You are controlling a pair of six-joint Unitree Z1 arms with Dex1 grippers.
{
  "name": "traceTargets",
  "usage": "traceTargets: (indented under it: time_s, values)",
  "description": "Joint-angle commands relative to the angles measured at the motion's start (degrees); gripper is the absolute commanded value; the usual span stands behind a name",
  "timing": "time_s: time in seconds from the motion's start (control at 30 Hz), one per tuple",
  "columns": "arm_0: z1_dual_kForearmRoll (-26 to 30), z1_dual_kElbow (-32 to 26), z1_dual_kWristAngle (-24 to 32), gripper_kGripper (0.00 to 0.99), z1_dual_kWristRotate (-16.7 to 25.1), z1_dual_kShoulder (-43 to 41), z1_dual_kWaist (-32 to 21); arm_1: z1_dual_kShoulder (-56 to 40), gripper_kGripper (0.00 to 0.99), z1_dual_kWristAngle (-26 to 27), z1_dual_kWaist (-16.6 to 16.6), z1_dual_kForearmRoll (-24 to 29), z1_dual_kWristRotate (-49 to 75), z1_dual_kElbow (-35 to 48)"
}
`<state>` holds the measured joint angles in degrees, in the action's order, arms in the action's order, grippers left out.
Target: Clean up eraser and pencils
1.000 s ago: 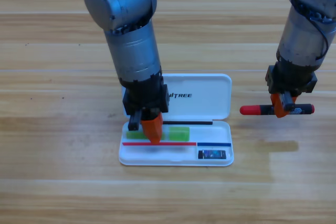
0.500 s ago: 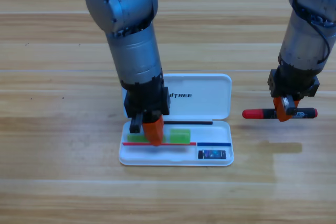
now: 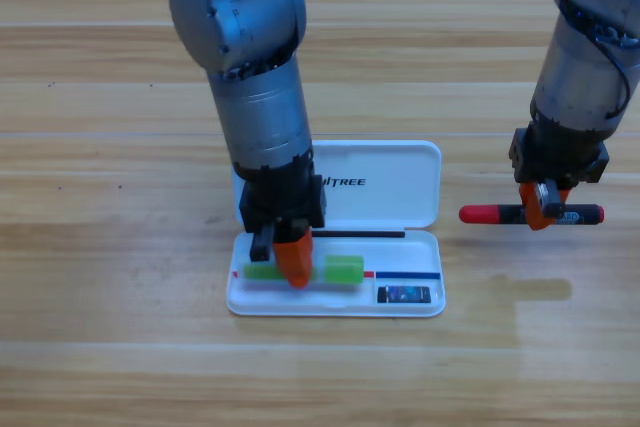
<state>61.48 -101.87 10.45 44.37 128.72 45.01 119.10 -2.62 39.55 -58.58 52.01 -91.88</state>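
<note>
Eraser [image 3: 405, 294] lying flat in the small lower right compartment of the case [image 3: 400, 187], well to the right of the left fingers [image 3: 290, 259] and apart from them; looks stowed, so likely done with. Green pen [image 3: 340, 268] lying crosswise in the long compartment of the tray, directly under the left fingers, with a green end showing on either side of the orange tip. Cannot tell whether those fingers are clamped on the pen or parted above it, since the gripper points straight down and hides the gap. Held low over the tray, probably to lay the pen along the slot so it sits lengthwise and leaves the lid free to close. Marker [image 3: 485, 213], red cap to the left and black barrel to the right, held level and crosswise between the right fingers [image 3: 541, 209], which are pressed together on its middle. Carried just to the right of the open case, above the desk [image 3: 120, 327], with its shadow lying lower on the wood, so apparently lifted clear. Gripped at the middle most likely to keep it balanced and level for the trip into the tray. Judged stage: eraser in, green pen being set down, marker waiting its turn beside the case.
</note>
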Motion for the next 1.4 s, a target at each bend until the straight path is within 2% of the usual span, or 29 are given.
traceTargets:
  time_s: [0.03, 0.13, 0.17, 0.2, 0.23, 0.27, 0.53, 0.83, 1.0, 1.13, 1.27, 1.4]
  values:
    - [0.4, -0.34, 0.71, 0.0, -1.04, 3.03, 1.49, -2.38, 0.0, 0.42, 1.84, -1.53, -0.5, 1.7]
    - [0.4, -0.26, 0.89, 0.008, -1.22, 2.85, 1.49, -2.64, 0.0, 0.42, 2.11, -1.71, -0.68, 1.52]
    - [0.49, -0.08, 0.89, 0.321, -1.4, 2.77, 1.49, -2.64, 0.0, 0.51, 2.28, -1.8, -0.77, 1.52]
    - [0.49, 0.01, 0.89, 0.693, -1.4, 2.77, 1.49, -2.64, 0.0, 0.51, 2.46, -1.8, -0.94, 1.35]
    - [0.4, 0.01, 0.89, 0.937, -1.48, 2.77, 1.49, -2.64, 0.0, 0.68, 2.64, -1.88, -1.12, 1.26]
    - [0.49, 0.01, 0.8, 0.988, -1.48, 2.68, 1.49, -2.64, 0.0, 0.68, 2.81, -1.97, -1.3, 1.08]
    - [0.49, 0.01, 0.71, 0.99, -1.92, 2.68, 1.49, -2.64, 0.0, 0.77, 4.83, -3.47, -2.53, -1.2]
    - [1.36, 0.01, 0.45, 0.99, -2.1, 0.74, 1.57, 3.33, 0.0, 1.91, 10.99, -9.27, -6.57, -13.15]
    - [3.12, 0.53, -0.95, 0.99, -2.89, -7.61, 1.49, 8.61, 0.0, 2.18, 14.24, -10.76, -8.85, -20.36]
    - [3.3, 4.23, -2.19, 0.99, -2.36, -16.83, 0.96, 11.95, 0.0, 2.09, 15.56, -10.94, -9.91, -23.96]
    - [3.3, 7.83, -1.39, 0.99, -0.08, -22.55, -2.91, 14.5, 0.0, 2.09, 16.26, -11.11, -10.26, -26.07]
    - [3.21, 10.11, -0.52, 0.99, 3.09, -24.57, -7.57, 16.69, 0.0, 2.0, 16.35, -11.11, -10.44, -27.57]
